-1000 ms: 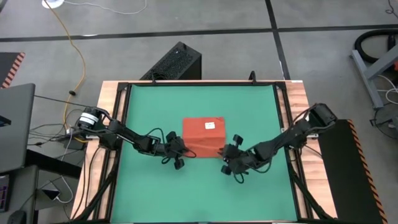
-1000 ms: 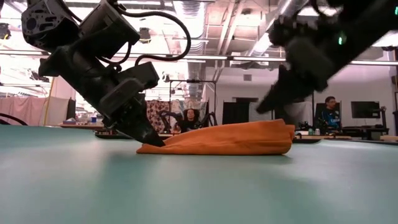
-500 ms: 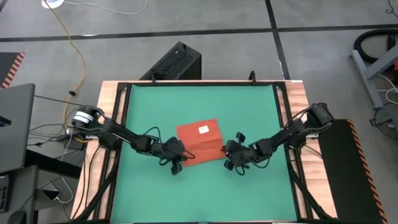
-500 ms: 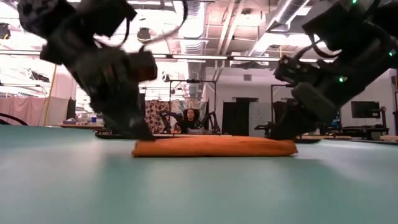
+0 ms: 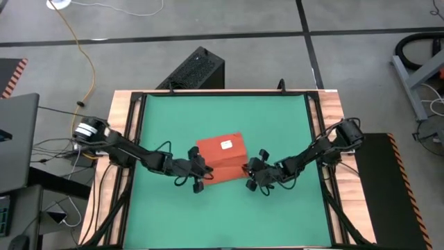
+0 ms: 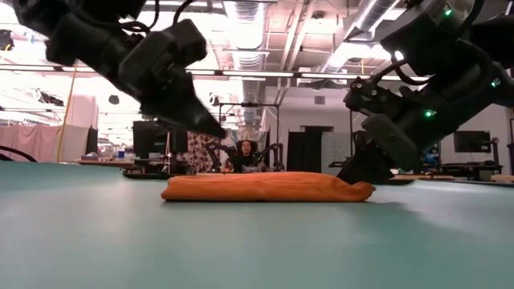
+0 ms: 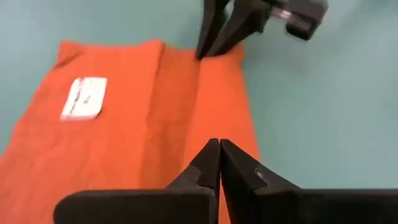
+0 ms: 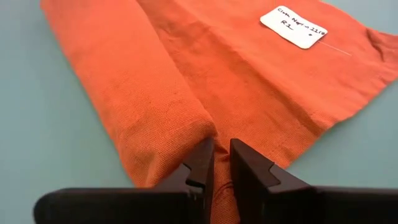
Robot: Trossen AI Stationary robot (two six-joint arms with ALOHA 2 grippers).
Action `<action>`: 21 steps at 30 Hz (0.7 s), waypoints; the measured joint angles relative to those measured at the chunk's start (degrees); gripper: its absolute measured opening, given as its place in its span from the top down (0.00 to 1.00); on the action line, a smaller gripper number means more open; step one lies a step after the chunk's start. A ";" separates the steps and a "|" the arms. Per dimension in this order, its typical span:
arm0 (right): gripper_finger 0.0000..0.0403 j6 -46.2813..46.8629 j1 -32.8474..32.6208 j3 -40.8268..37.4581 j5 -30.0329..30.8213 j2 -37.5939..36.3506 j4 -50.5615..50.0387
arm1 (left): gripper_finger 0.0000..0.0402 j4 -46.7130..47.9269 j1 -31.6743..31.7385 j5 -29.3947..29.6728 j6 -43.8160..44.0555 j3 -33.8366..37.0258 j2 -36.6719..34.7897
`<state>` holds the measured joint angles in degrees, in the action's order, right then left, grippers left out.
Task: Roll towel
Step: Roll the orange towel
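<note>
Since a second ago the towel (image 5: 223, 157) has dropped from a raised hump to lie flat, and the left pincer (image 6: 210, 128) has lifted clear above its near corner. The left pincer's tips are pressed together holding nothing, while the right pincer (image 8: 222, 158), nearly closed, pinches the rolled near edge at the towel's other corner. The orange-red towel, white tag (image 5: 226, 144) up, lies mid-mat on the green worktop (image 5: 173, 118).
</note>
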<state>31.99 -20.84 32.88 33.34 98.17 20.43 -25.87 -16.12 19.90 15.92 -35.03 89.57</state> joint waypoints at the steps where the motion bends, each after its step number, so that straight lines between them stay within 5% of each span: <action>1: 0.82 -0.19 0.00 0.00 -0.05 -0.29 -0.21 | 1.00 -3.49 -0.01 -1.14 -1.10 -0.02 1.58; 11: 0.82 -4.50 -0.07 -0.22 3.28 -5.37 -0.68 | 1.00 -8.17 0.00 -3.23 -0.21 -0.34 10.30; 21: 0.82 -25.54 -6.21 -0.38 1.51 -14.83 -0.74 | 1.00 -4.62 0.34 -1.63 2.37 -0.34 11.87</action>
<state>6.45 -27.05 32.50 34.85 83.34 19.69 -30.49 -15.78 18.26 18.29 -35.38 101.44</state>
